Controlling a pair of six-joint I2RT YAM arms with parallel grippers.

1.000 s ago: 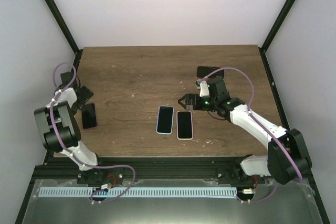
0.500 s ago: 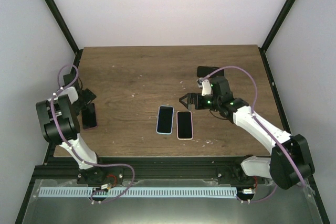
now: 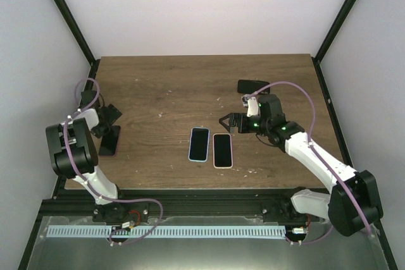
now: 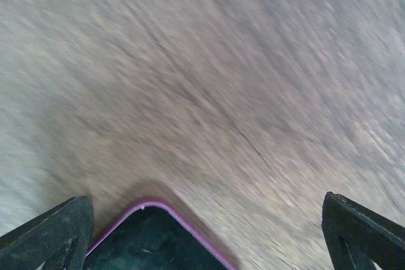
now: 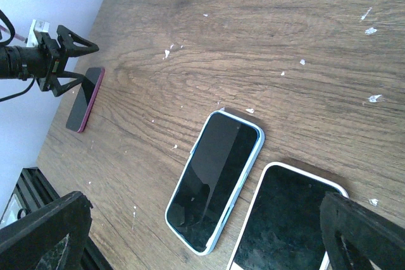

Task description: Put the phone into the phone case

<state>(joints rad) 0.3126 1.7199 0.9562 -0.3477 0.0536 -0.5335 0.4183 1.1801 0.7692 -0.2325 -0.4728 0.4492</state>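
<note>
A blue-rimmed phone (image 3: pixel 199 143) with a glossy dark screen lies mid-table and shows in the right wrist view (image 5: pixel 215 178). Beside it on the right lies a white-rimmed item (image 3: pixel 222 150) with a dull dark face (image 5: pixel 285 219). I cannot tell whether it is a phone or a case. A purple-rimmed dark item (image 3: pixel 108 141) lies at the left edge, and its corner shows in the left wrist view (image 4: pixel 152 238). My left gripper (image 3: pixel 111 117) hovers open just beyond its far end (image 4: pixel 205 226). My right gripper (image 3: pixel 229 121) is open and empty (image 5: pixel 202 219), behind the middle pair.
A black flat object (image 3: pixel 253 85) lies at the back right of the wooden table (image 3: pixel 164 86). White flecks dot the wood. Black frame posts and white walls stand close on both sides. The left arm (image 5: pixel 38 61) shows in the right wrist view.
My left gripper has shifted a little to the right and turned over the purple-rimmed item's far end. My right gripper has drifted slightly to the right. The purple-rimmed item has shifted slightly to the right and turned; the other items on the table have not moved.
</note>
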